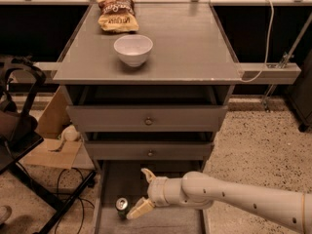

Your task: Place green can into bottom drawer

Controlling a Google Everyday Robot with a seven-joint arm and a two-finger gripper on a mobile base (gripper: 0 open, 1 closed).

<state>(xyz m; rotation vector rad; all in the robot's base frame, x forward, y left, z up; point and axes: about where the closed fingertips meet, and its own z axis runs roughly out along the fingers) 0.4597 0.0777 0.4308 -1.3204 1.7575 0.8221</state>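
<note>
The green can (pixel 122 206) stands upright in the open bottom drawer (pixel 113 182), near its left wall, silver top showing. My gripper (pixel 142 191) is inside the drawer just right of the can, reaching in from the right on a cream arm. Its fingers are spread apart: the lower finger (pixel 138 209) lies right beside the can, the upper finger (pixel 147 174) points toward the drawer's back. The can is not between the fingers.
Two upper drawers with round knobs (pixel 148 121) are shut above. On the cabinet top are a white bowl (pixel 133 49) and a chip bag (pixel 117 14). A dark chair (pixel 17 126), cables and a cardboard box (pixel 51 143) are at the left on the floor.
</note>
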